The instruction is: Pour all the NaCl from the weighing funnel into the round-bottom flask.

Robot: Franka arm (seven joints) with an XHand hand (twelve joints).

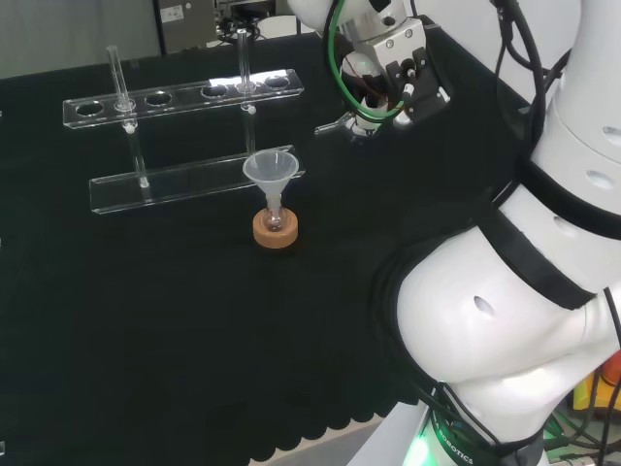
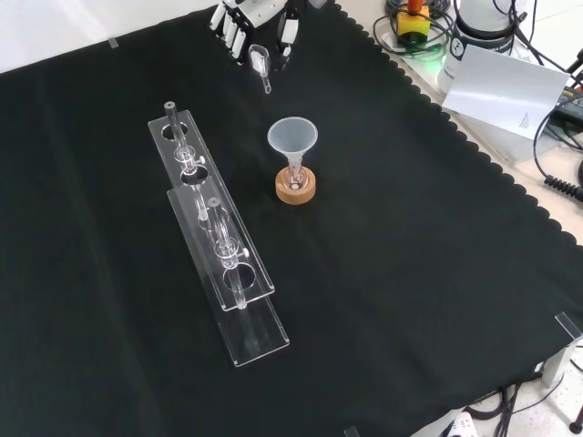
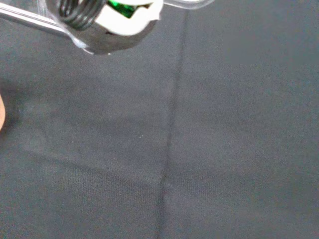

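A small round-bottom flask (image 1: 276, 221) (image 2: 294, 181) sits in a cork ring (image 1: 275, 233) (image 2: 296, 191) near the middle of the cloth. A clear plastic funnel (image 1: 269, 167) (image 2: 292, 137) stands in its neck. The hand (image 1: 390, 66) (image 2: 235, 25) hovers to the right of the flask in the head view and above it at the top edge of the front view. Its fingers and thumb pinch a small clear weighing funnel (image 1: 342, 124) (image 2: 261, 63), whose stem points toward the flask. What the weighing funnel holds I cannot tell. The wrist view looks down on black cloth.
A clear acrylic rack (image 1: 184, 97) (image 2: 214, 232) holding thin glass tubes stands behind the flask in the head view, left of it in the front view. The arm's white links (image 1: 524, 291) fill the head view's right. Cables and a white card (image 2: 506, 86) lie beyond the cloth's scalloped edge.
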